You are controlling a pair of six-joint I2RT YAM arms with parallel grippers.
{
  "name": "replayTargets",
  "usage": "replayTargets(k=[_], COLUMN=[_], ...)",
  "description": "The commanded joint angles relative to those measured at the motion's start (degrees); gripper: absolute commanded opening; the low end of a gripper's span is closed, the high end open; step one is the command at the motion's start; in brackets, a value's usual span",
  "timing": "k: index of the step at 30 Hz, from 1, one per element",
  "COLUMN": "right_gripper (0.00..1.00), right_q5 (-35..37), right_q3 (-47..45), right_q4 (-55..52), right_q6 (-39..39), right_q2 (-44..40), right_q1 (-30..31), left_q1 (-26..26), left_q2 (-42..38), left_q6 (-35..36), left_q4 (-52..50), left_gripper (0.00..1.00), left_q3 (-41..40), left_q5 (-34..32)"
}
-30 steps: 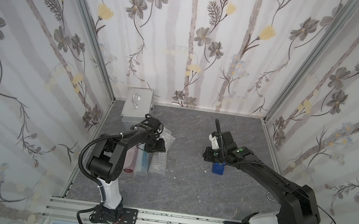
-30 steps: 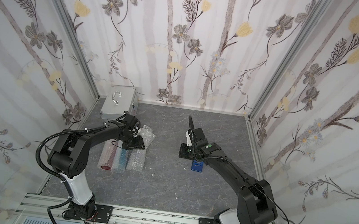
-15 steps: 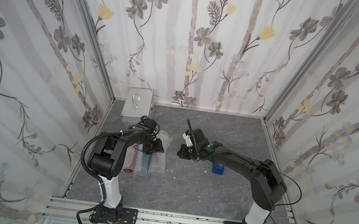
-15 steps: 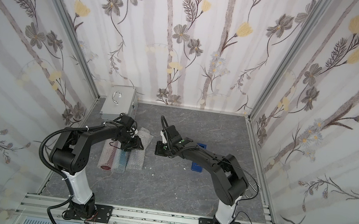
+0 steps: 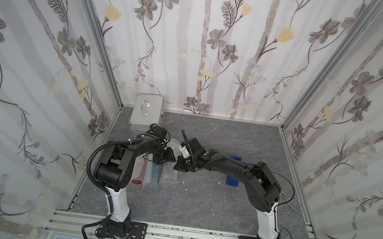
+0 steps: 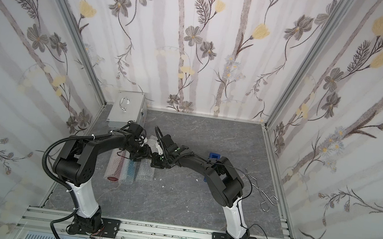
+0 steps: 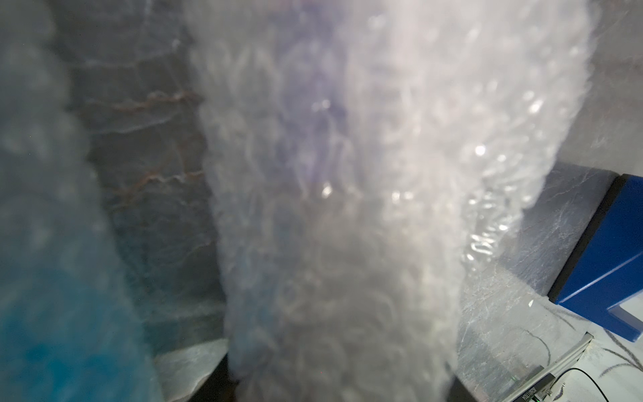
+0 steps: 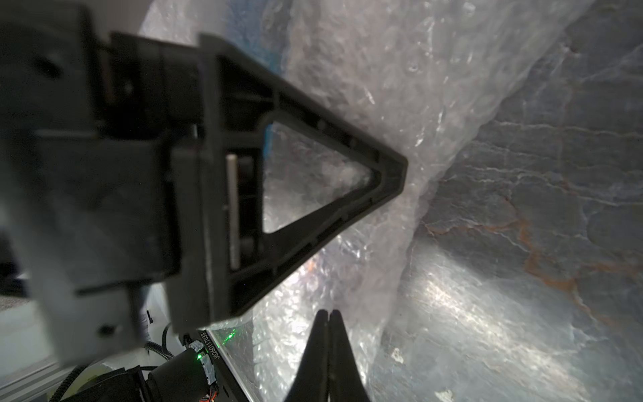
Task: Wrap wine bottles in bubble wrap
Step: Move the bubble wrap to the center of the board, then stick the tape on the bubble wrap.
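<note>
- My left gripper (image 5: 168, 156) stands half-spread, clamping the bubble wrap (image 7: 330, 209) roll (purple tint inside), left of centre in both top views.
- My right gripper (image 8: 327, 314) is closed on nothing visible, beside the roll.
- Risk: a slack clamp lets the wrap unroll.

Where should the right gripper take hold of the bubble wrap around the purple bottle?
Probably the thin outer edge of the bubble wrap, where it drapes down to the table, coming in low from the side away from the left gripper. The middle bulges around the bottle. The shut right gripper must open first.
</note>
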Motion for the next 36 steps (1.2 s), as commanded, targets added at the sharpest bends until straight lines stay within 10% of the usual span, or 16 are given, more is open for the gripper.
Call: replayTargets(k=[1,36], right_gripper=[0.00,0.00], right_q5=[0.82,-0.72], right_q3=[0.61,-1.69], right_q4=[0.27,1.64], right_q6=[1.16,2.36], right_q2=[0.28,-0.48], right_q1=[-0.60,-1.67], left_q1=[0.01,-0.02], left_q2=[0.23,-0.36], left_q6=[-0.52,-0.69], left_q4=[1.11,1.53], left_gripper=[0.00,0.00], left_q3=[-0.57,-1.01], left_q5=[-1.08,-1.16])
